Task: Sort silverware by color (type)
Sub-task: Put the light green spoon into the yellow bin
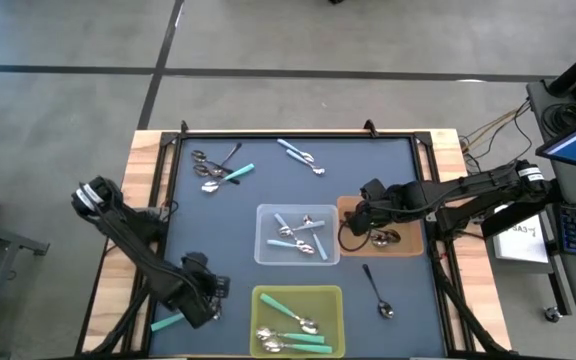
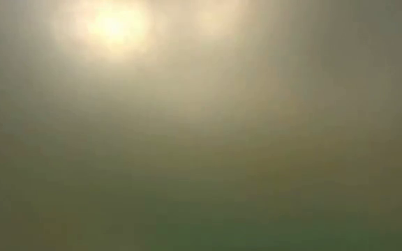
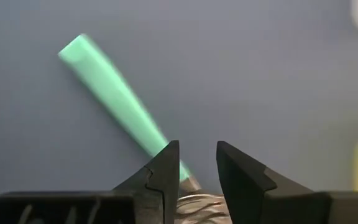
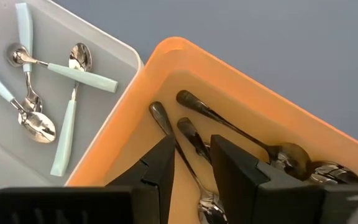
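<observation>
Spoons are mostly sorted: light-blue ones lie in the clear bin (image 1: pixel 268 215), green ones in the yellow-green bin (image 1: pixel 261 300), dark ones in the brown bin (image 1: pixel 346 208). My left gripper (image 3: pixel 197 171) sits low at the tabletop's (image 1: pixel 388 170) near left, fingers slightly apart around a green-handled spoon (image 3: pixel 114 93), not yet clamped. My right gripper (image 4: pixel 192 163) hovers over the brown bin, jaws apart and empty. Left to do: one dark spoon (image 1: pixel 378 292) loose near the right, a mixed cluster (image 1: pixel 218 170) far left, and two light-blue spoons (image 1: pixel 301 155) at the far edge.
</observation>
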